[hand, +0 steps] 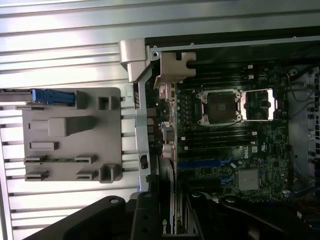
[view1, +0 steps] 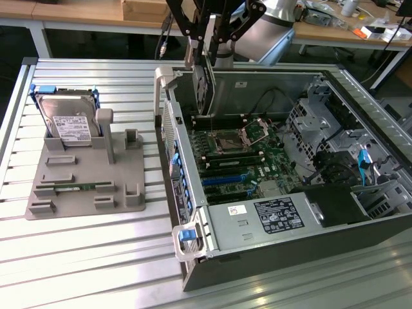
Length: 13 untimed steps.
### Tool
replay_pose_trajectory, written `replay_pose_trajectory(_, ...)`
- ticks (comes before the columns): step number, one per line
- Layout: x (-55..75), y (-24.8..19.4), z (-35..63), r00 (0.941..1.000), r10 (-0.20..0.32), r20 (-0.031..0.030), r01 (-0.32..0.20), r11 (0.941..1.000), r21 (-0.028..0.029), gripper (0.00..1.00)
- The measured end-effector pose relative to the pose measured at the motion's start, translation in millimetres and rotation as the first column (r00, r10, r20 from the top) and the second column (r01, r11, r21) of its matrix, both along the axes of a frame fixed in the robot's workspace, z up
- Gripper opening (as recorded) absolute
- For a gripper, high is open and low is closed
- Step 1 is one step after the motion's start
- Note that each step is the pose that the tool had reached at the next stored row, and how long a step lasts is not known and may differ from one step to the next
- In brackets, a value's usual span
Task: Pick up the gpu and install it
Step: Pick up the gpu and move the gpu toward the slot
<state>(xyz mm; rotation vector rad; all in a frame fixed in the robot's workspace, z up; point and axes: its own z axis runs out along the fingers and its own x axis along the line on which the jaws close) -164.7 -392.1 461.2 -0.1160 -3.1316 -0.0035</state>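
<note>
The gpu point(view1: 203, 87), a thin dark card with a silver bracket strip along one end, hangs upright on edge above the far-left corner of the open computer case point(view1: 257, 254). My gripper point(view1: 201, 33) is shut on its upper edge. The wrist view looks down the card's thin edge, where the gpu point(hand: 165, 225) shows a small green logo between the black fingers point(hand: 145, 220) of the gripper point(hand: 167, 217). Below it lie the motherboard point(view1: 248, 164) and its blue expansion slots point(view1: 225, 179), also the blue expansion slots point(hand: 205, 163) in the wrist view. The card is above the board, not touching it.
A grey fixture tray point(view1: 90, 177) lies on the slatted table at the exterior view's left. It holds a silver hard drive point(view1: 66, 122) in a blue frame and a green memory stick point(view1: 71, 188). The case's side wall point(view1: 174, 154) and its cables point(view1: 335, 167) ring the board.
</note>
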Motion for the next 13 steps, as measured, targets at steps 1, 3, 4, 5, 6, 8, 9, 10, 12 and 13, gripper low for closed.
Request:
replay_pose_trajectory(1,0.7,0.0,0.0,1.0,0.0,-0.0002,0.0,1.0,0.0,0.25)
replay_pose_trajectory(3,2.1,0.0,0.0,1.0,0.0,-0.0005,0.0,1.0,0.0,0.25)
replay_pose_trajectory(4,2.8,0.0,0.0,1.0,0.0,-0.0007,0.0,1.0,0.0,0.25)
replay_pose_trajectory(5,3.7,0.0,0.0,1.0,0.0,-0.001,0.0,1.0,0.0,0.25)
replay_pose_trajectory(6,4.2,0.0,0.0,1.0,0.0,-0.0011,0.0,1.0,-0.0001,0.25)
replay_pose_trajectory(8,5.4,0.0,0.0,1.0,0.0,-0.0012,0.0,1.0,0.0,0.25)
replay_pose_trajectory(9,5.8,0.0,0.0,1.0,0.0,-0.0013,0.0,1.0,0.0,0.25)
replay_pose_trajectory(10,6.3,0.0,0.0,1.0,0.0,-0.0014,0.0,1.0,0.0,0.25)
replay_pose_trajectory(12,7.4,0.0,0.0,1.0,0.0,-0.0017,0.0,1.0,0.0,0.25)
replay_pose_trajectory(13,9.0,0.0,0.0,1.0,0.0,-0.0021,0.0,1.0,0.0,0.25)
